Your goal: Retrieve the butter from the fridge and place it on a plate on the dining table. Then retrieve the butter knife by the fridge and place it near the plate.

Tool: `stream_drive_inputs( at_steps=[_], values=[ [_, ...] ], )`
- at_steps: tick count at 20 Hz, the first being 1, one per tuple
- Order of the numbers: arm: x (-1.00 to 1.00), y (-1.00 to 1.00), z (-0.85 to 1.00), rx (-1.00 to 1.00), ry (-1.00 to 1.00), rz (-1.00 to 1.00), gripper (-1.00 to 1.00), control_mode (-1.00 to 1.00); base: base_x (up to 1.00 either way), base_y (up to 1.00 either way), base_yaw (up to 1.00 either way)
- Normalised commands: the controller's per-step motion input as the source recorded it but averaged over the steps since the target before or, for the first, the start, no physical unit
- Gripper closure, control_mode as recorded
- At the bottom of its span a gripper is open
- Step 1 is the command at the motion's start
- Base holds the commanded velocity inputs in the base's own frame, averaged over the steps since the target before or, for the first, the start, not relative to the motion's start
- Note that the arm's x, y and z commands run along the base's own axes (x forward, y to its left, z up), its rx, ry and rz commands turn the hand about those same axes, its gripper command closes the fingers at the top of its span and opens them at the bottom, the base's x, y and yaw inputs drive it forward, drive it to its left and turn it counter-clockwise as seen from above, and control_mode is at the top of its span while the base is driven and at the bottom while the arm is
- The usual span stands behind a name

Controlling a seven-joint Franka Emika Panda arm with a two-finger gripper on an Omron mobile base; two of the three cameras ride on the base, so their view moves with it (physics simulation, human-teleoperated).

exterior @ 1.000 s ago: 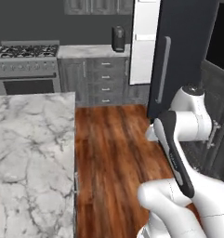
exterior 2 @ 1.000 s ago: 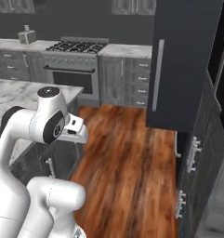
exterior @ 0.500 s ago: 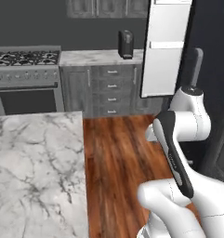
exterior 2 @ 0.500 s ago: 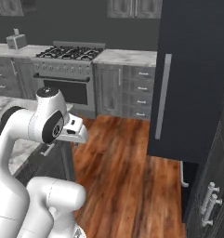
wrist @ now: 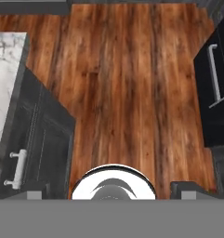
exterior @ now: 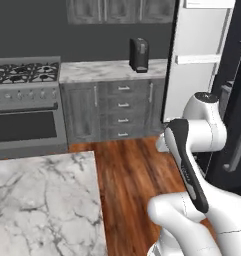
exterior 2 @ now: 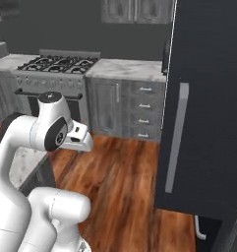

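In the hand view my gripper (wrist: 112,191) points down at the wood floor, open, with its fingertips (wrist: 37,192) wide apart and nothing between them. The dark fridge (exterior 2: 208,98) rises at the right, its long grey handle (exterior 2: 176,138) facing me. One fridge door stands swung open, showing a white inner face (exterior: 197,55) with ledges. The marble dining table (exterior: 42,200) lies at the lower left, and its edge (wrist: 6,69) also appears in the hand view. My hand (exterior 2: 76,141) hangs folded close to the arm over the floor. The butter, the plate and the butter knife are out of view.
A gas stove (exterior: 24,100) and a grey drawer cabinet (exterior: 122,107) line the back wall, with a dark coffee machine (exterior: 139,55) on the counter. The table's dark base (wrist: 39,135) sits left of the hand and a fridge drawer (wrist: 215,93) sits right. Wood floor (wrist: 127,93) runs between them.
The whole picture has shifted: the base has driven and turned, bringing the fridge and back counter closer. The arm keeps its folded pose and the gripper stays open.
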Motion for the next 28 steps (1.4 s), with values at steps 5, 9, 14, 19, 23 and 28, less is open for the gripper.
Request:
stream_drive_inputs(
  at_steps=[5,9,14,19,23,28],
  values=[
    [0.0,0.0,0.0,0.0,0.0,0.0,-1.0,1.0,1.0,0.09,0.0],
    [0.0,0.0,0.0,0.0,0.0,0.0,-1.0,1.0,1.0,0.05,0.0],
    [0.0,0.0,0.0,0.0,0.0,0.0,-1.0,1.0,1.0,0.01,-0.02],
    [0.0,0.0,0.0,0.0,0.0,0.0,-1.0,1.0,1.0,0.07,-0.07],
    [0.0,0.0,0.0,0.0,0.0,0.0,-1.0,1.0,1.0,0.0,-0.08],
    [0.0,0.0,0.0,0.0,0.0,0.0,-1.0,1.0,1.0,0.06,-0.28]
  ],
)
